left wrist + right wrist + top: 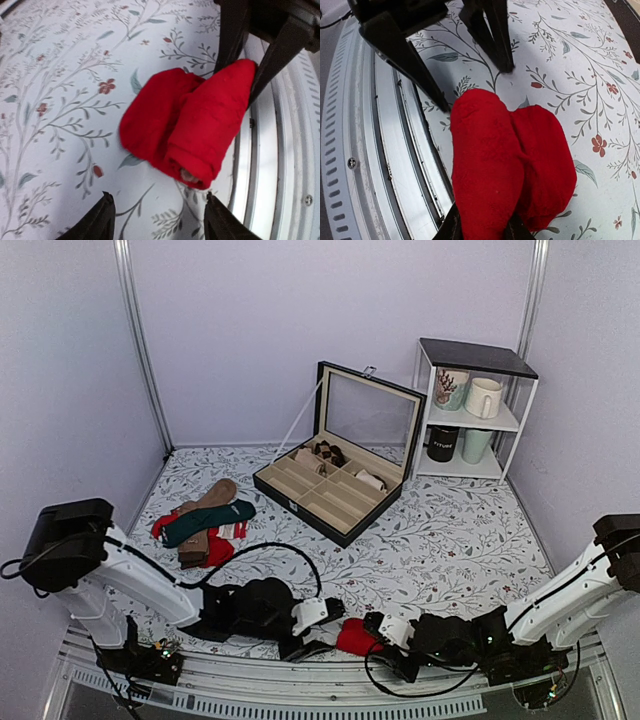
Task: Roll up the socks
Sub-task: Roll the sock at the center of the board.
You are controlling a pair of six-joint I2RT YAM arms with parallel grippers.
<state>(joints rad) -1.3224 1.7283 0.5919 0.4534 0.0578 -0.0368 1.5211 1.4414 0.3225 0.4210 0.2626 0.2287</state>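
Observation:
The socks (356,636) are a bright red fuzzy bundle, folded into a thick roll, lying on the floral tablecloth at the table's near edge. A bit of pale cuff peeks from the roll's end (189,175). My left gripper (160,222) is open, its fingertips spread just short of the socks (185,120) and touching nothing. My right gripper (483,231) is shut on the socks (490,165), one finger on each side of the thicker fold. The right fingers (272,62) show at the roll's far end in the left wrist view.
A metal rail (365,150) runs along the near edge right beside the roll. Further back lie a pile of other socks (205,525), an open compartment box (335,485) and a white shelf with mugs (470,410).

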